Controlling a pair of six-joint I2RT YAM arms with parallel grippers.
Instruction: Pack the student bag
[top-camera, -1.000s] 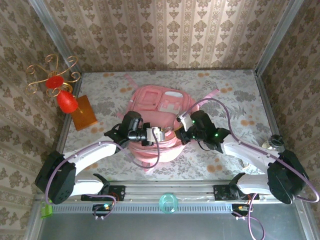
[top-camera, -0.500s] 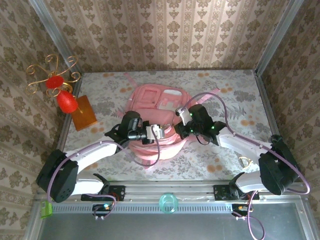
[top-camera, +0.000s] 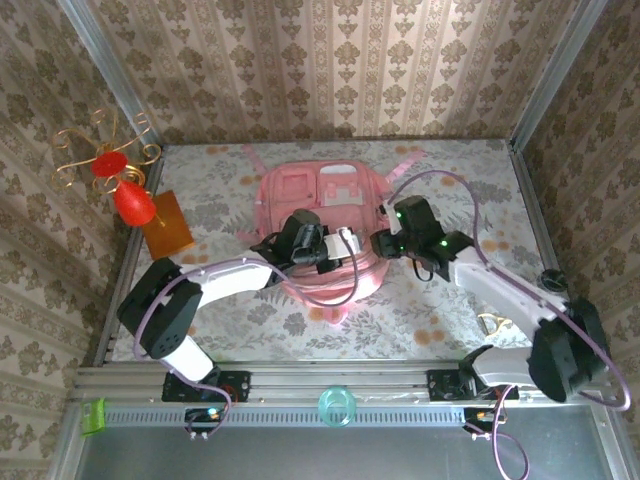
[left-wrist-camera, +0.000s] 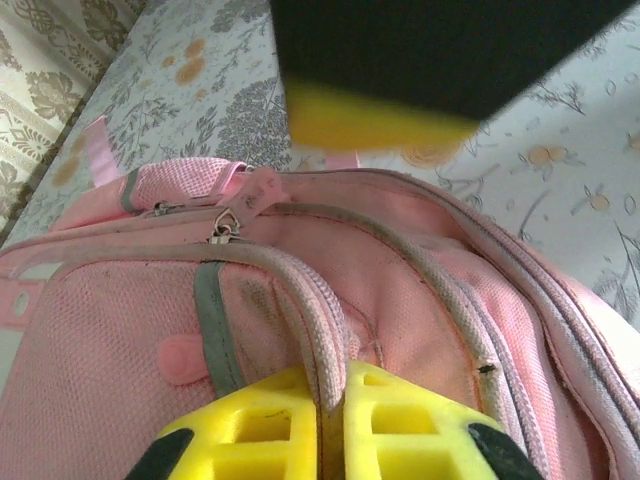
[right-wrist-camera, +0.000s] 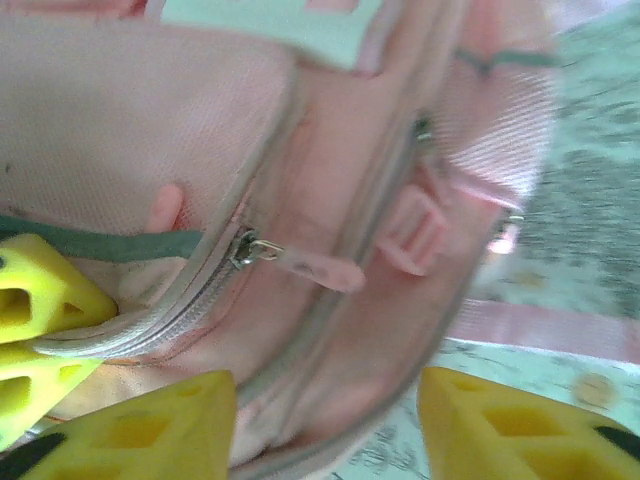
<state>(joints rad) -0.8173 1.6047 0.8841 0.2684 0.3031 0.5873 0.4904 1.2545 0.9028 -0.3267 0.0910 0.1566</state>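
wrist view shows left gripper (left-wrist-camera: 325, 388) pinching zip edge (left-wrist-camera: 312, 312) of student bag (left-wrist-camera: 110, 340).

One student bag (top-camera: 310, 195), perhaps one cup (top-camera: 337, 406)

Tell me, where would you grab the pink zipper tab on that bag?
Probably the pink tab near its free end, coming down onto the student bag with a finger on each long edge: it lies flat, sticking out from the metal slider.
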